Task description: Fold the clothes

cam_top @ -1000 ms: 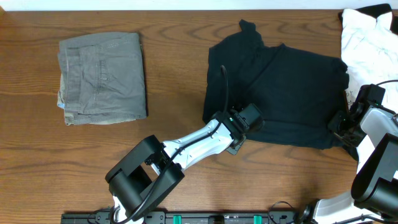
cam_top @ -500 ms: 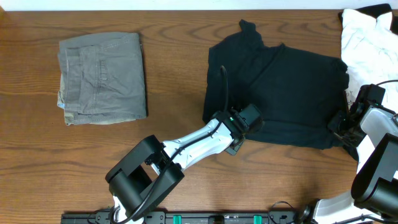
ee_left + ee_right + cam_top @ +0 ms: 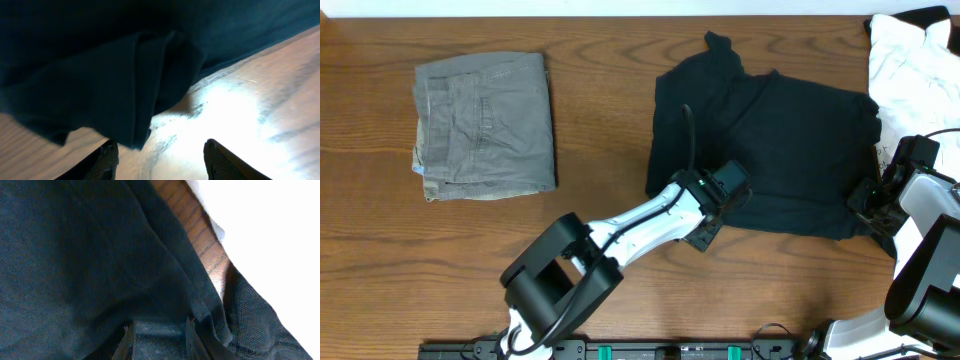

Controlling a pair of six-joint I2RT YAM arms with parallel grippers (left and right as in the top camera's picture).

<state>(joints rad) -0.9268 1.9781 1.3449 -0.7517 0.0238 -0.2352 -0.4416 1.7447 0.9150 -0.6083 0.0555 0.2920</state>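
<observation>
A dark navy shirt (image 3: 770, 140) lies spread on the right half of the table. My left gripper (image 3: 725, 195) is at its front left edge. In the left wrist view the jaws (image 3: 160, 162) are open and empty on the wood, with a folded lip of the shirt (image 3: 125, 85) just ahead of the left finger. My right gripper (image 3: 870, 200) is at the shirt's front right corner. In the right wrist view its fingers (image 3: 160, 340) are partly open on the shirt's fabric (image 3: 90, 255).
Folded grey-green trousers (image 3: 485, 125) lie at the back left. A white garment (image 3: 910, 60) is piled at the back right corner, close to the right arm, and also shows in the right wrist view (image 3: 270, 240). Bare wood (image 3: 600, 100) separates the trousers from the shirt.
My left gripper has shifted slightly to the right and farther in along the shirt's front edge. The right arm and the shirt have not visibly moved.
</observation>
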